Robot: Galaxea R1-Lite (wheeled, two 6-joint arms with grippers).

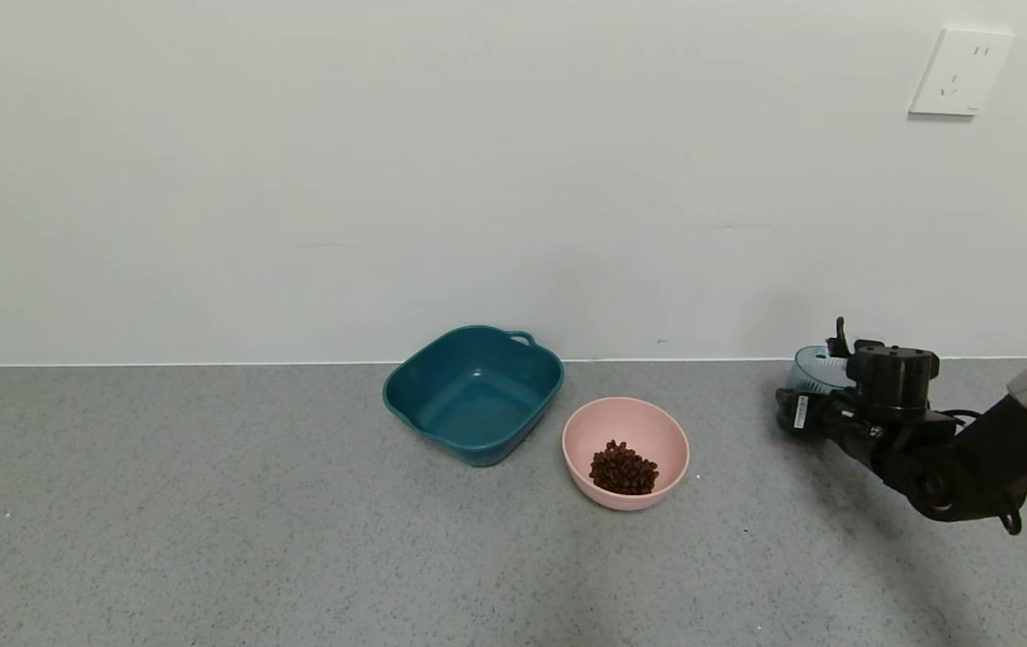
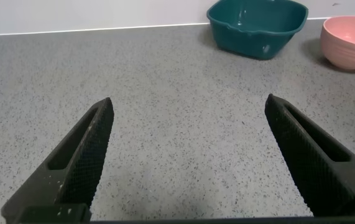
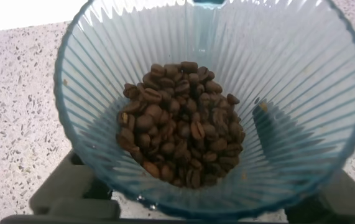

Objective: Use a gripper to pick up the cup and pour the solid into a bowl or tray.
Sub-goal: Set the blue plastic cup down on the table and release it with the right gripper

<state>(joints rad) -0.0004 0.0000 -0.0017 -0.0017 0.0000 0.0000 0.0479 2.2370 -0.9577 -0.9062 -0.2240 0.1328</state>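
the left tool (image 2: 186, 162) shows only in its own wrist view, hanging well up over bare tabletop (image 1: 208, 539) with its two dark fingers spread wide and nothing between them; it reads as parked, and in that view the teal tub and the pink bowl stand well off. moving right across the head view, the dark teal tub (image 1: 473, 394) stands near the back wall, and the pink bowl (image 1: 625, 452) sits just beside it, nearer the robot, with a small heap of brown beans (image 1: 624, 467) already lying in it. further right again, well apart from the bowl, the right tool (image 1: 802, 409) holds the cup (image 1: 814, 368) close to the tabletop near the wall; the right wrist view looks down into the ribbed blue-grey cup (image 3: 214, 106), which is cradled at the tool's fingers, and a load of coffee beans (image 3: 180, 149) sits in its bottom, so the tool looks closed on the cup. the relation that matters is plain: the bowl lies to the robot's left of the loaded cup and a little nearer the robot, so the pour probably calls for a sideways carry leftward until the cup's rim stands over the bowl, then a tip. the tub sits just behind the bowl, so overshooting could drop beans into the wrong vessel.
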